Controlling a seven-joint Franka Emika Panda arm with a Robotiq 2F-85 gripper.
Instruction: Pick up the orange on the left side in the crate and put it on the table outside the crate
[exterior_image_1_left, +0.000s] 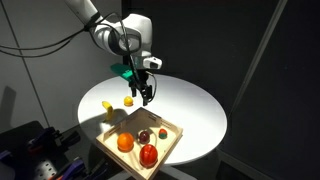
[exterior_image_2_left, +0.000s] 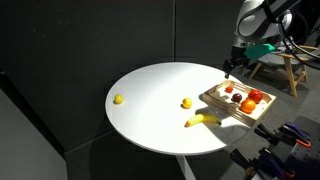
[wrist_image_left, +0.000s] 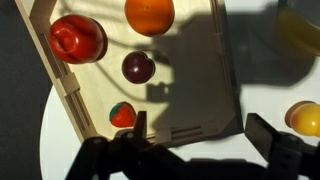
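The orange lies in the light wooden crate near the table's front edge. A redder round fruit, a dark plum and a strawberry lie in the crate with it. In the wrist view the orange is at the top edge, well beyond the fingers, and the crate's floor fills the middle. My gripper hangs open and empty above the crate's far rim; its fingers are well above that rim. It also shows in an exterior view above the crate.
The round white table carries small yellow fruits outside the crate. A banana lies near the crate. A yellow fruit lies just beside my finger in the wrist view. Dark curtains surround the table.
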